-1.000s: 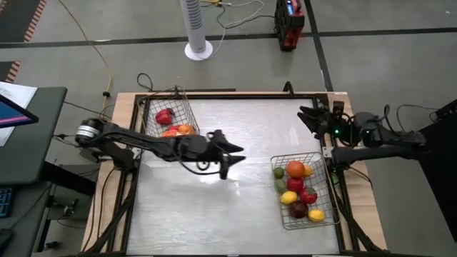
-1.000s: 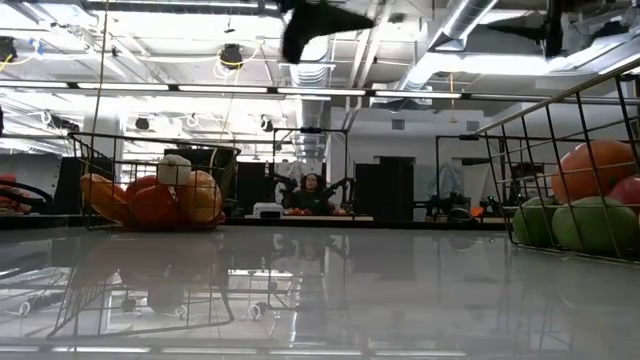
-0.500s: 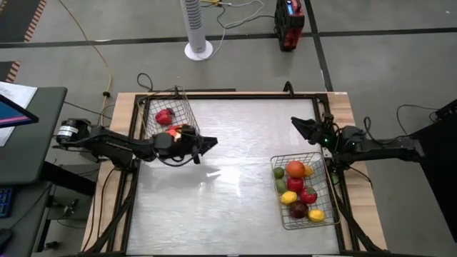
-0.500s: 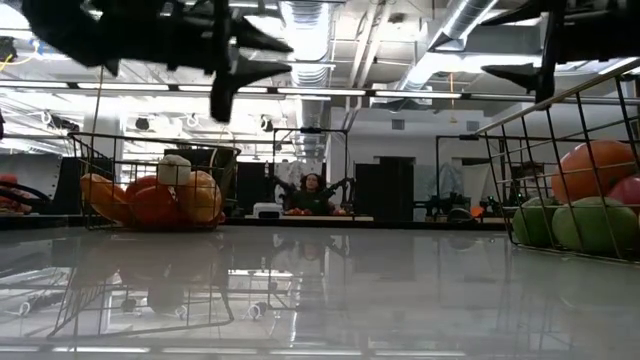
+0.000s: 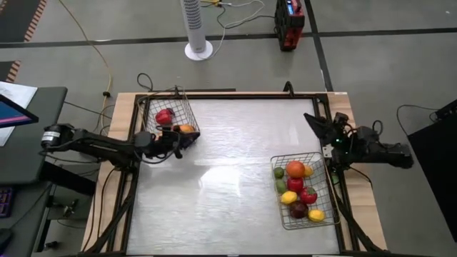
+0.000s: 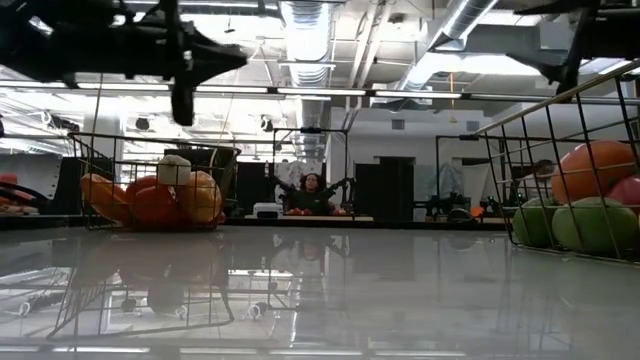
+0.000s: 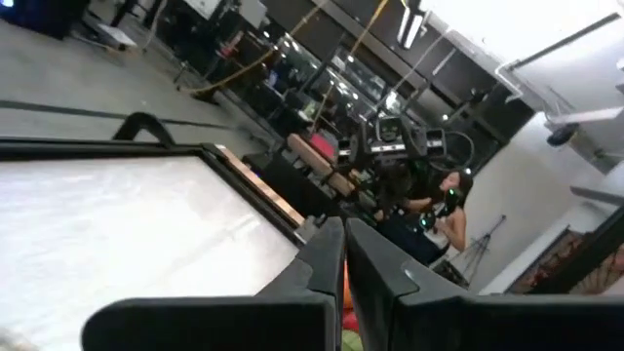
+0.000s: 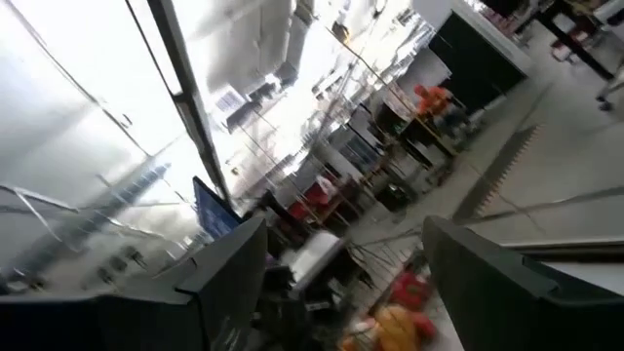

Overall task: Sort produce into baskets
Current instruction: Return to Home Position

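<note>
Currently the left end effector (image 5: 189,136) hangs raised over the desk (image 5: 235,143), right at the lower-right corner of the left basket (image 5: 151,107) as the high view shows it. Its fingers (image 7: 327,258) are clenched, nearly touching, with nothing between them. The right end effector (image 5: 312,119) sits over the desk's right edge, just above the right basket (image 5: 296,155) in the high view and apart from it. Its fingers (image 8: 234,268) are released, spread wide, holding nothing. All produce in view is inside the two baskets. The left basket is at the upper-left corner of the desk in the high view. It holds a red piece (image 5: 164,116) toward the upper side and orange pieces (image 5: 183,129) toward the end effector. The low view adds a white garlic (image 6: 174,168) on top of that pile. The right basket is at the lower right, along the desk's right edge. It holds an orange (image 5: 295,169) at the upper end, green limes (image 5: 280,185) on the left side and red tomatoes (image 5: 308,195) in the middle, with a lemon (image 5: 288,197) beside them. A darker red piece (image 5: 298,210) and another lemon (image 5: 315,214) lie at the lower end. The low view shows that orange above the limes, against the mesh wall. A person (image 6: 313,190) sits far behind the desk in the room.
</note>
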Robot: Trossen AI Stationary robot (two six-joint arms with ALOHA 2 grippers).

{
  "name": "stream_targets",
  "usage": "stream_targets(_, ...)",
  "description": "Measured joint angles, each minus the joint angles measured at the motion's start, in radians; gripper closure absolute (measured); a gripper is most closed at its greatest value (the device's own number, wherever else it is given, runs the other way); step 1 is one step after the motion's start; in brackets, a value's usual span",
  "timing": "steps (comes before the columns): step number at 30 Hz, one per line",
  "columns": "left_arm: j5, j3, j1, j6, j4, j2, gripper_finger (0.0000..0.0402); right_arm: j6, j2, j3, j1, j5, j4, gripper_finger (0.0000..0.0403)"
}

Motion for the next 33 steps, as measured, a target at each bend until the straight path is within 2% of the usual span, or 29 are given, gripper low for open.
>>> stream_targets(7,0.030,-0.118,0.018,-0.072,-0.010,-0.126,0.0401,0.013,0.012,0.011,0.003,-0.007,-0.057,0.0101)
stream_targets(14,0.031,-0.186,0.019,-0.061,-0.026,-0.268,0.0401,-0.013,0.002,0.051,0.002,-0.026,-0.045,0.0101)
stream_targets(22,0.068,-0.187,0.019,-0.050,-0.280,-0.436,0.0401,-0.115,0.003,0.134,0.002,-0.051,-0.046,0.0101)
stream_targets(28,0.075,-0.187,0.019,0.082,-0.390,-0.591,0.0401,-0.135,0.003,0.161,0.002,-0.107,-0.051,0.0101)
stream_targets(33,0.081,-0.187,0.019,0.372,-0.495,-0.711,0.0401,-0.105,0.003,0.161,0.002,-0.116,-0.113,0.0101)
